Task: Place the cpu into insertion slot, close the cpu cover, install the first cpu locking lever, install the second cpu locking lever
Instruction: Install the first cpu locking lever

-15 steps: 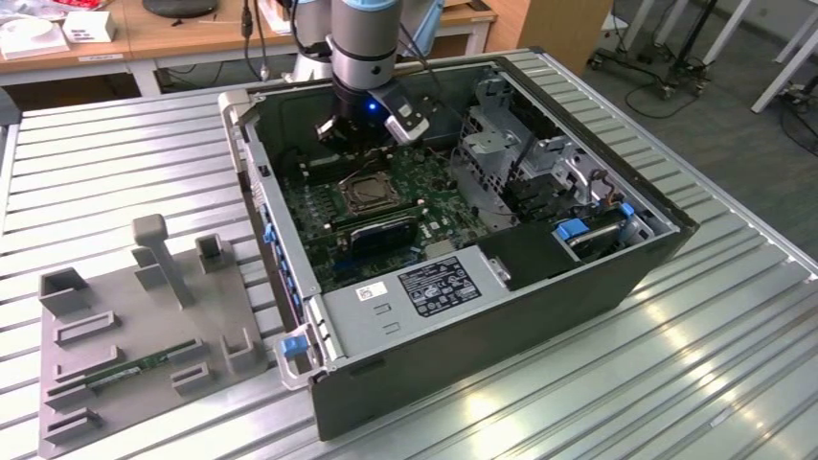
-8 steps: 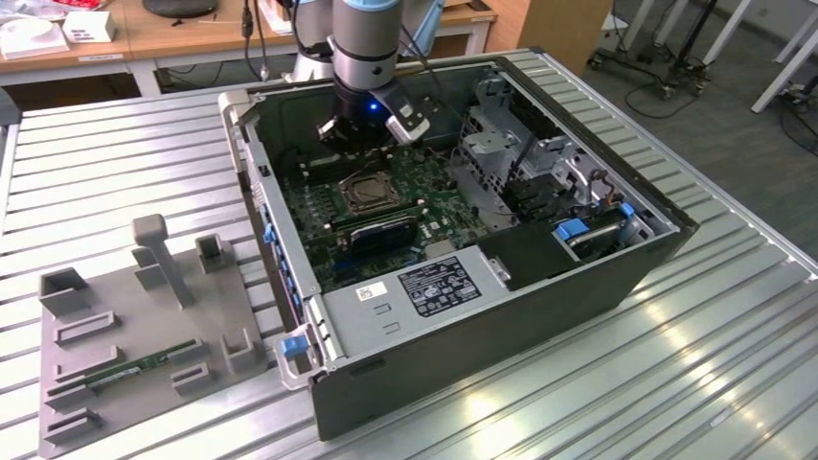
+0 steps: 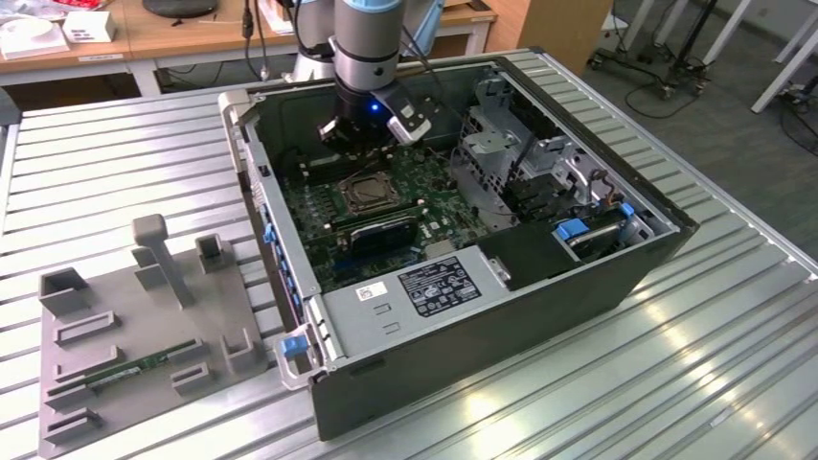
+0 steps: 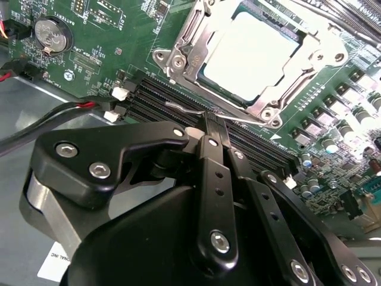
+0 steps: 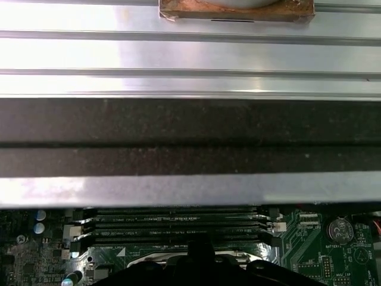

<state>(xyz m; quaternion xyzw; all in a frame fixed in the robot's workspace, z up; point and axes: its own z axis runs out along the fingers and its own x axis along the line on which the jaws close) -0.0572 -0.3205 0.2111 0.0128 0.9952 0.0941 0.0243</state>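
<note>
Jaws look shut, or very nearly; the fingertips (image 4: 208, 128) meet right at a thin wire locking lever (image 4: 178, 107). I cannot tell whether they pinch it or only press on it.

The cpu (image 4: 250, 53) sits in the insertion slot (image 4: 168, 58). The cpu cover (image 4: 318, 47) lies flat around it, so steps 1 and 2 read as done. Step in hand, my judgement: a locking lever.

The lever work likely calls for a steady push down and sideways to tuck the wire under its hook. The wire is thin and springy and could slip off the tips.

Counts:
- 1 cpu, 1 cover, 1 slot.
- 1 lever picked out for sure; a 2nd I cannot make out.
- 4 long black memory slots (image 5: 178, 226), as near as I can count.
- 1 coin battery (image 4: 50, 34) on the green motherboard (image 4: 107, 53).
- 1 open computer case (image 3: 511, 326) on the table (image 3: 715, 364).
- 1 grey fixture (image 3: 128, 326) right beside the case, with 1 memory stick (image 3: 128, 369) in it.
</note>
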